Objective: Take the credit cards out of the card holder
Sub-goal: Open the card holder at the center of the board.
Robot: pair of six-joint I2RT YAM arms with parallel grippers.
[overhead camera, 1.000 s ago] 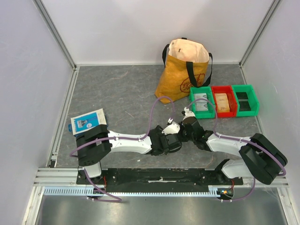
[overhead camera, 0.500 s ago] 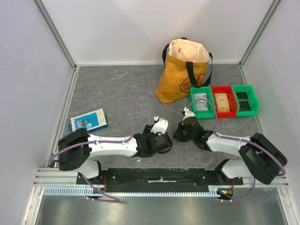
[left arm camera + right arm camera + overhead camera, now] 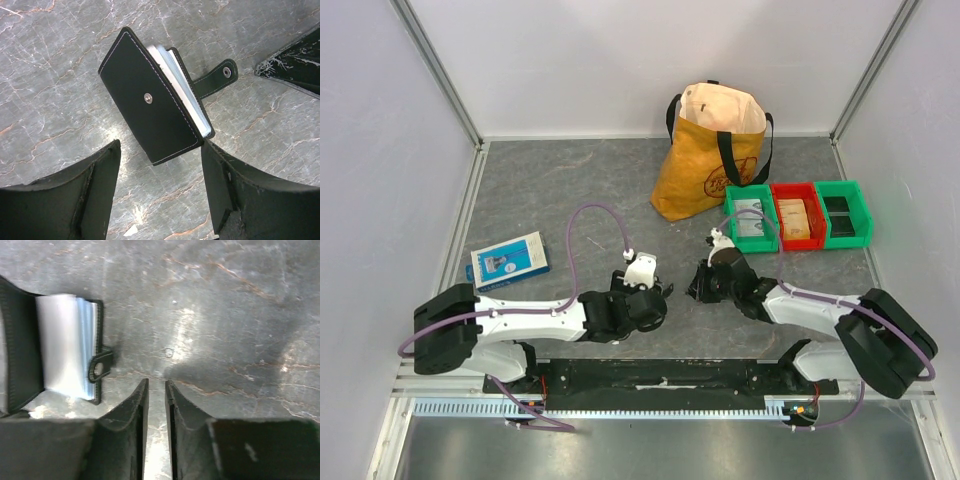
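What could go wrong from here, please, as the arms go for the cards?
The card holder lies loose and only partly open, the credit cards tucked between its covers, so the left tool might pinch a cover instead. The right tool holds nothing either, so a nudge could slide it.

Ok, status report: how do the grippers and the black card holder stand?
Left gripper jaws wide, empty, aimed at small black stitched folding card holder. Right gripper jaws barely parted, empty. Holder flat on grey table, strap unsnapped, pale cards inside. Nothing blocking.
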